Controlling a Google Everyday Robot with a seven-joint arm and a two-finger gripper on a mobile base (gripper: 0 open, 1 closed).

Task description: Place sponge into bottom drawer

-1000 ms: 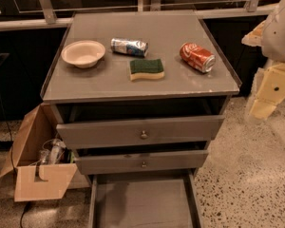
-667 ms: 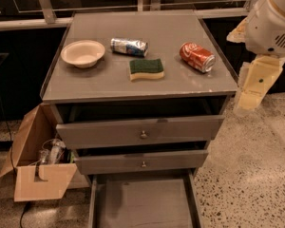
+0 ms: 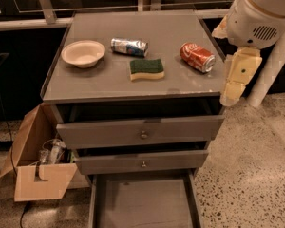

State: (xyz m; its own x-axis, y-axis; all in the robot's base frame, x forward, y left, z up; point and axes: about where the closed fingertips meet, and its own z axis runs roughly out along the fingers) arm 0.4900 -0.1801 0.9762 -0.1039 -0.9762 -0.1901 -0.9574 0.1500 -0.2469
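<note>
the bottom drawer [image 3: 142, 204] stands pulled out, nearest me. above, on the table [image 3: 180, 87], the sponge [image 3: 147, 69] lies green side up between a bowl [image 3: 83, 53] and a red can [image 3: 197, 57]. the claw [image 3: 231, 91] hangs just off the table's right edge; it is wide open.

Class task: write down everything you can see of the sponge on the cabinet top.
The sponge is a small wavy-edged block, dark green scouring layer over pale yellow foam. It lies flat, green side up, on the grey cabinet top, near its front, touching no other object. A silver-blue can lies just behind it. The gripper hangs beside the cabinet's right edge, apart from the sponge.
</note>
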